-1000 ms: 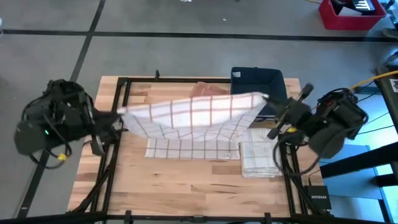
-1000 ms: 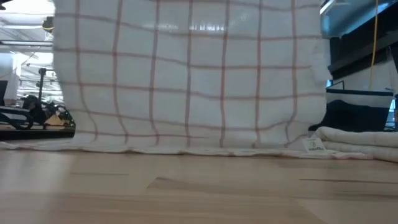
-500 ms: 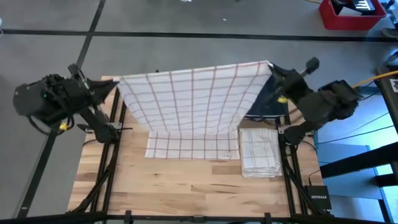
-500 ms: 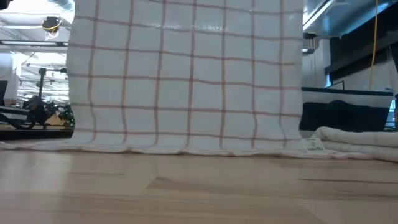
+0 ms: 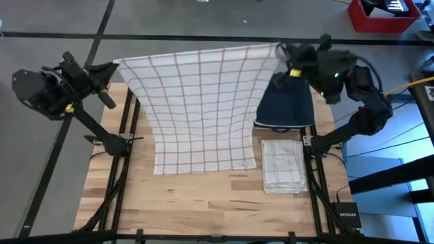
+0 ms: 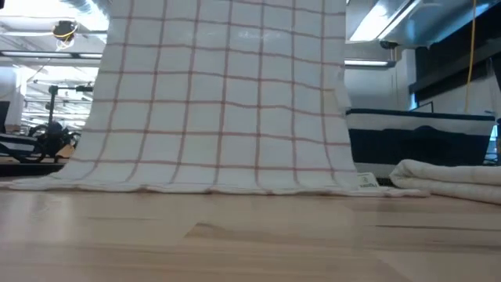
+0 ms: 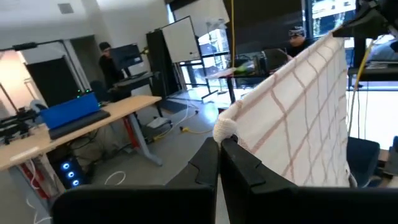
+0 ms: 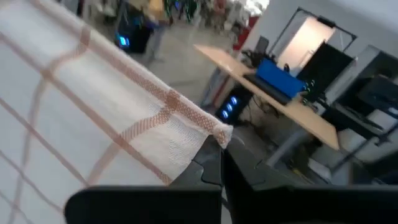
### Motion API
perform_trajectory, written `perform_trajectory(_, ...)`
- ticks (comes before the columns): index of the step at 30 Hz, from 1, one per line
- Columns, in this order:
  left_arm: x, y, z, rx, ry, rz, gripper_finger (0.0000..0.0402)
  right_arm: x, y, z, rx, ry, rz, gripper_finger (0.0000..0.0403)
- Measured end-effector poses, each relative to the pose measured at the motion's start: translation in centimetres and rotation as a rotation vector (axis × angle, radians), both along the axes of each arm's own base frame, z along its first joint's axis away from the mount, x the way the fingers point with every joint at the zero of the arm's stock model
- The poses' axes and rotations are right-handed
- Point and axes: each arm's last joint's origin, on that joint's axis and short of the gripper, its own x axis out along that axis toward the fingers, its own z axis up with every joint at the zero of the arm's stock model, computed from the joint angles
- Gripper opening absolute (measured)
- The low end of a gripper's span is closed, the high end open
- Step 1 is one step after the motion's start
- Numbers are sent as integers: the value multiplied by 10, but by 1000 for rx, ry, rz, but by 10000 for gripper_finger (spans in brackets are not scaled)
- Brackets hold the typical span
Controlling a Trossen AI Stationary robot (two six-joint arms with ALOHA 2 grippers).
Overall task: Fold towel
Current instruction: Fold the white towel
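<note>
High view: the pale wooden counter (image 5: 203,203) is overhung by the white red-checked towel (image 5: 200,102), stretched taut so it can be laid flat; its lower hem rests there. Each top corner is seen clenched by the left hand (image 7: 219,144) and right hand (image 8: 216,149) here and in wrist views.

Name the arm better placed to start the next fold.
Neither: the left gripper and right gripper each pinch a top corner of the towel, so they should move together.
</note>
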Motion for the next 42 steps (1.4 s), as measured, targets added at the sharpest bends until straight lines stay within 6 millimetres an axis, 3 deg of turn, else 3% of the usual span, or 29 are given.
perform_trajectory(3, 1, 0, 0, -29, -29, -36, 1, 2, -4, 6, -19, -38, 39, 3)
perform_trajectory(8, 14, -17, 3, -169, -119, -360, 1, 3, 15, 5, -15, -21, 154, 3)
perform_trajectory(13, 35, -52, 10, -234, -163, -672, 1, -1, 62, 2, 76, -40, 482, 3)
perform_trajectory(19, 51, -105, 17, -150, -184, -880, 1, -5, 125, 0, 174, -104, 786, 3)
perform_trajectory(24, 52, -149, 22, -52, -227, -985, 1, -11, 170, 4, 133, -164, 884, 3)
perform_trajectory(29, 45, -180, 31, 73, -294, -989, 1, -26, 194, 20, 90, -285, 923, 3)
perform_trajectory(34, 35, -186, 39, 102, -325, -904, 1, -41, 203, 37, 45, -392, 950, 3)
perform_trajectory(42, 26, -166, 52, 108, -344, -794, 1, -58, 189, 58, 32, -417, 821, 3)
